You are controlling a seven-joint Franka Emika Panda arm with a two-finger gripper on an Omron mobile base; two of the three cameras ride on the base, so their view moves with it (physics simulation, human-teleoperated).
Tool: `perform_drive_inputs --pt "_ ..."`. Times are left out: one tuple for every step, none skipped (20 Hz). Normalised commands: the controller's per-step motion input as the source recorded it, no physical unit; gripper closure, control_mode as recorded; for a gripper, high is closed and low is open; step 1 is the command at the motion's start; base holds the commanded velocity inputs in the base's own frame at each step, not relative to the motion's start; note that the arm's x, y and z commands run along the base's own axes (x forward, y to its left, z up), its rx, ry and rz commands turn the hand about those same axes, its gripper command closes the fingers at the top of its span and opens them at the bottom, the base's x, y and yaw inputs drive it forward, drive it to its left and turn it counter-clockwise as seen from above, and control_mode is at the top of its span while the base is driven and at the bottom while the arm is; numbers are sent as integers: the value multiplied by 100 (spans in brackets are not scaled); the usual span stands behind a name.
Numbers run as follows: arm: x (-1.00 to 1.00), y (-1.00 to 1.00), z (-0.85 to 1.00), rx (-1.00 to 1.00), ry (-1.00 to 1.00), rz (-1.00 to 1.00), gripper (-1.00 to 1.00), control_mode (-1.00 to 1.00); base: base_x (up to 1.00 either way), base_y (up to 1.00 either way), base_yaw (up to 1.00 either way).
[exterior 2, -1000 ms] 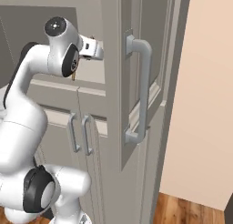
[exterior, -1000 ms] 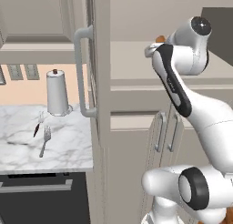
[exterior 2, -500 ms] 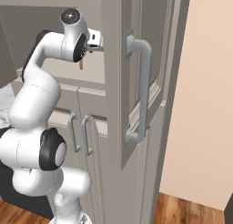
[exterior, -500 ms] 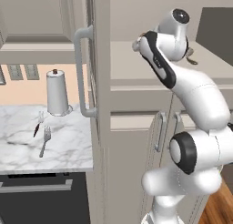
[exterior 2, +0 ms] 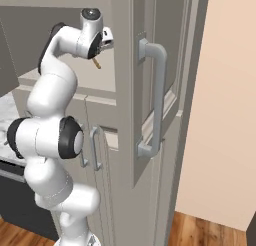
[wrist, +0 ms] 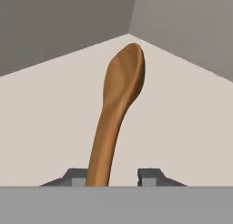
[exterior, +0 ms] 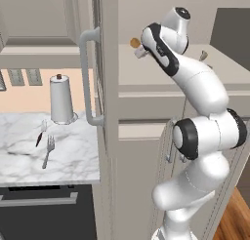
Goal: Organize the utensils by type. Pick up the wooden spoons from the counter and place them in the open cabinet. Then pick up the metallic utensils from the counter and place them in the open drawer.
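My gripper (wrist: 112, 175) is shut on the handle of the orange-brown wooden spoon (wrist: 119, 100), whose oval bowl points ahead over the pale shelf floor of the open cabinet (wrist: 182, 118). From the left base, the spoon bowl (exterior: 134, 42) and gripper (exterior: 141, 50) sit just past the cabinet's open door (exterior: 106, 63), above the shelf. From the right base, the spoon handle (exterior 2: 96, 63) hangs below the gripper (exterior 2: 106, 40). A silver fork (exterior: 47, 151) and a thin dark-handled utensil (exterior: 39, 138) lie on the marble counter (exterior: 68, 158). The drawer is out of view.
A white paper-towel roll (exterior: 61, 100) stands at the back of the counter. The open door's bar handle (exterior 2: 157, 100) juts out close to the arm. Shut lower cabinet doors (exterior 2: 97, 155) and a dark appliance front (exterior: 44, 214) sit below.
The arm has risen and stretched upward, carrying the spoon from beside the cabinet front into the cabinet opening above the shelf. The jaws have stayed as they were.
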Motion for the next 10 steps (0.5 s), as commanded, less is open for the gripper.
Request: perform_drive_inputs --pt "0 38 -21 -32 -43 37 -100 -100 0 0 0" --pt "-17 21 -15 -28 -64 27 -100 -100 0 0 0" --pt "-24 8 -20 -22 -76 19 -100 -100 0 0 0" --pt "-21 5 -27 -17 -82 13 -100 -100 0 0 0" --pt "-16 0 -30 -10 -85 7 -100 -100 0 0 0" --pt "-4 4 -31 -7 -85 6 -100 -100 0 0 0" --pt "0 4 -24 -5 -83 4 -100 -100 0 0 0" --pt "0 4 -21 -2 -72 3 -100 -100 0 0 0" --pt "1 8 -19 -1 -65 4 -100 -100 0 0 0" --pt "9 8 -14 0 -60 5 -100 -100 0 0 0"
